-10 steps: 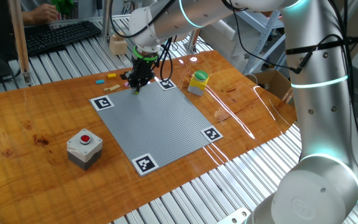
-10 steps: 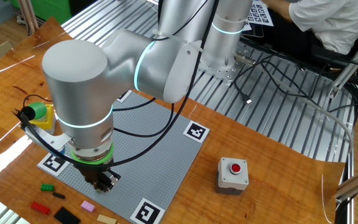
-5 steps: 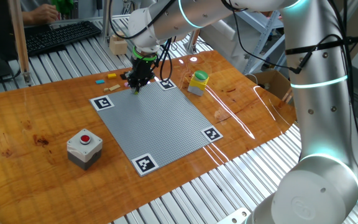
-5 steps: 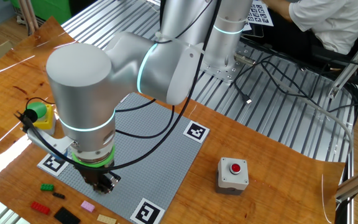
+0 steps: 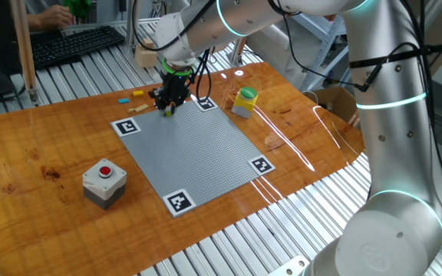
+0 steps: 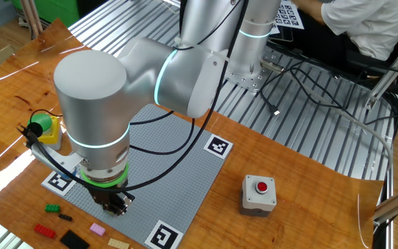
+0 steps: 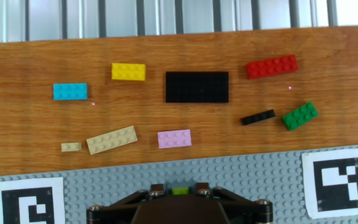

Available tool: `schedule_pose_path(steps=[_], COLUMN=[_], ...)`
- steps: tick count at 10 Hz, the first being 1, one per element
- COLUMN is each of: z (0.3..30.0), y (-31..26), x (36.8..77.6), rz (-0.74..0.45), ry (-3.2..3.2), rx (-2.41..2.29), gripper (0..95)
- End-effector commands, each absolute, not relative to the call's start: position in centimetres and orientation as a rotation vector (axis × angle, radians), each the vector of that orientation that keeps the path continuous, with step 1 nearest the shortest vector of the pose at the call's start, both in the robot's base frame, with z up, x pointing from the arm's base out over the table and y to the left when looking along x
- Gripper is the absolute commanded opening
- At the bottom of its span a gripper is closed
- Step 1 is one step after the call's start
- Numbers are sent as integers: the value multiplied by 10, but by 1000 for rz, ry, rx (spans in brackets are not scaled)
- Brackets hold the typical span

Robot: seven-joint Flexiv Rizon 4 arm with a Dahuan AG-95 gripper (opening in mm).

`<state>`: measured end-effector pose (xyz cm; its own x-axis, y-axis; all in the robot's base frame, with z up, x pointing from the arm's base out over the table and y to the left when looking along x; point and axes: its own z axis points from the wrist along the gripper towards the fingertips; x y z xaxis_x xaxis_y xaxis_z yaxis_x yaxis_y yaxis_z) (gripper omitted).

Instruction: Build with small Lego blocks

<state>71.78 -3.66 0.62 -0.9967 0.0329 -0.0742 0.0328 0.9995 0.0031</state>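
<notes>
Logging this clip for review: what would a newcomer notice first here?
The big silver arm bends over the grey studded plate, its gripper low at the plate's edge with a small yellow-green brick between the fingers. Just beyond that edge, loose Lego blocks lie scattered on the wooden table.

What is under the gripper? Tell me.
Under the gripper lies the grey studded plate, near its edge. A small yellow-green brick sits between the fingers. Whether it is pressed onto the studs is hidden.

Grey box, red button (image 5: 103,181) — on wooden table (image 5: 44,153); keyboard (image 5: 71,44) behind — on slatted bench.
</notes>
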Motion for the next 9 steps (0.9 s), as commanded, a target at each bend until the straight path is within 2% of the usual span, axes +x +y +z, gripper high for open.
schedule_pose_path(steps=[1, 4, 5, 6, 7, 9], z=[8, 15, 17, 19, 20, 22], y=[-36, -37, -37, -37, -37, -37], x=[717, 717, 717, 716, 716, 716], rz=[4, 5, 4, 5, 4, 4], ry=[3076, 3095, 3098, 3099, 3099, 3101], rx=[56, 41, 37, 25, 3, -5], gripper=[380, 380, 190, 190, 0, 0])
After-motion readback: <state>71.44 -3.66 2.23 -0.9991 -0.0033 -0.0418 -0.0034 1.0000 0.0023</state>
